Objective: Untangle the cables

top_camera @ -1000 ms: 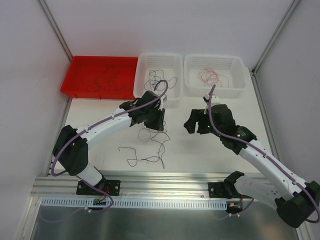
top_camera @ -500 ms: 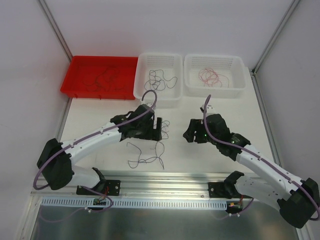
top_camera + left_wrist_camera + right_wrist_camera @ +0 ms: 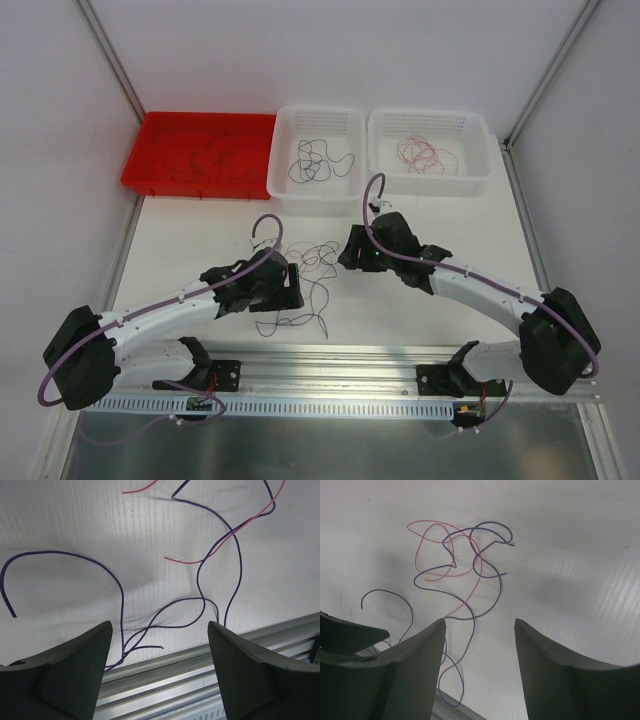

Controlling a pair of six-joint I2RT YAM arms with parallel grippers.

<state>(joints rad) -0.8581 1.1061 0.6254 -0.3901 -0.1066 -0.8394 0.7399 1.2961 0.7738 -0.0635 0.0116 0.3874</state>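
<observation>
Thin red and purple wires (image 3: 318, 255) lie tangled on the white table (image 3: 200, 230) between the left pincer (image 3: 159, 630) and right pincer (image 3: 480, 625). Both are wide open and empty. Beyond sit a red plastic tray (image 3: 190, 186) and two white mesh baskets (image 3: 315, 195) (image 3: 430, 185).

White ribbed surface (image 3: 190, 250), evenly lit, only soft shadows. Plain pale walls (image 3: 330, 50) behind the surface and on both its sides. Metal corner posts (image 3: 113, 60) rise at its far corners. Aluminium rail (image 3: 330, 362) along its near edge, grey metal sheet (image 3: 330, 445) past that.
</observation>
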